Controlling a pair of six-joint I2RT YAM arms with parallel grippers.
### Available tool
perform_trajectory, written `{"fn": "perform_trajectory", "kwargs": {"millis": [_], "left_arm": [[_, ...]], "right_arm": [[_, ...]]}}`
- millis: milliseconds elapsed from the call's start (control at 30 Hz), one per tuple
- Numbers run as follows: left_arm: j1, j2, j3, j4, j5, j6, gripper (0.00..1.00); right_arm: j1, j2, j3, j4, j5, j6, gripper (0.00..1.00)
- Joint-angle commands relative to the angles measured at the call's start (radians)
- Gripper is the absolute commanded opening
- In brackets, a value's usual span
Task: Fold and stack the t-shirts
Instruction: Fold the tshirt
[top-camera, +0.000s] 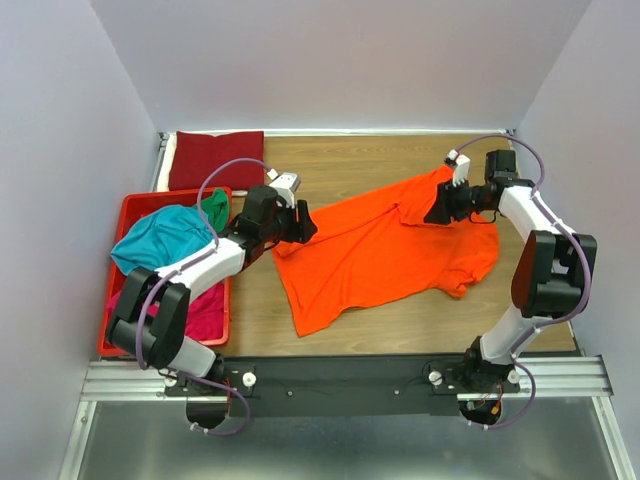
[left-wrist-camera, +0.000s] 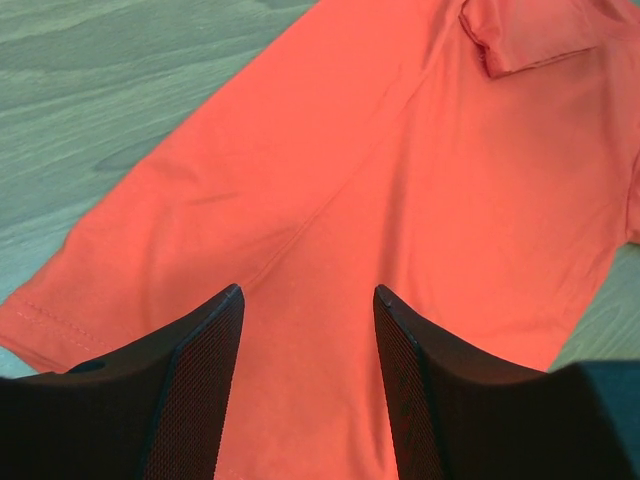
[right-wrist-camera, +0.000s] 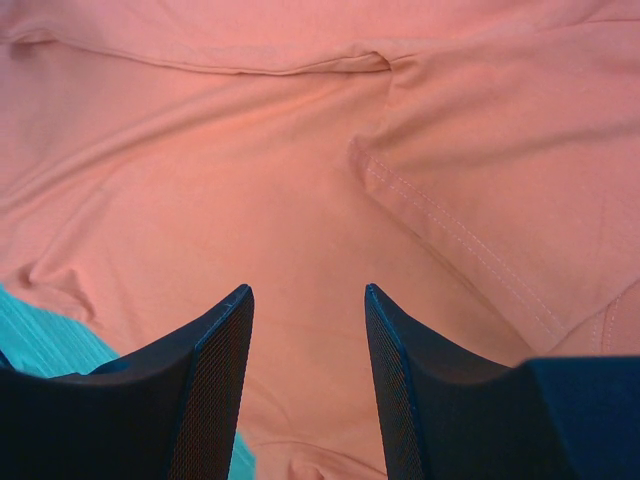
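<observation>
Left pincer (left-wrist-camera: 308, 292), right pincer (right-wrist-camera: 308, 290) agape | orange t-shirt (top-camera: 385, 250) (cropped in wrist views)

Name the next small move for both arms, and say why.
The orange t-shirt lies crooked and wrinkled on the table, not yet folded. The left hand and the right hand hang open above it, gripping nothing. So probably lower both and pinch the cloth to pull it flat.

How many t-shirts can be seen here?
5: orange shirt spread on the table; dark red shirt folded at far-left corner; teal shirt, green shirt and magenta shirt in the crate; others may hide beneath.
</observation>
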Motion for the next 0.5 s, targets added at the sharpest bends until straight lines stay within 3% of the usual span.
{"fn": "perform_trajectory", "kwargs": {"millis": [0, 467], "left_arm": [[-0.015, 0.022, 0.035, -0.013, -0.038, -0.002, 0.62], [-0.026, 0.164, 0.134, -0.079, -0.13, 0.058, 0.59]], "right_arm": [[-0.004, -0.029, -0.014, 0.015, -0.045, -0.001, 0.56], [-0.004, -0.027, -0.017, 0.015, -0.045, -0.005, 0.55]]}}
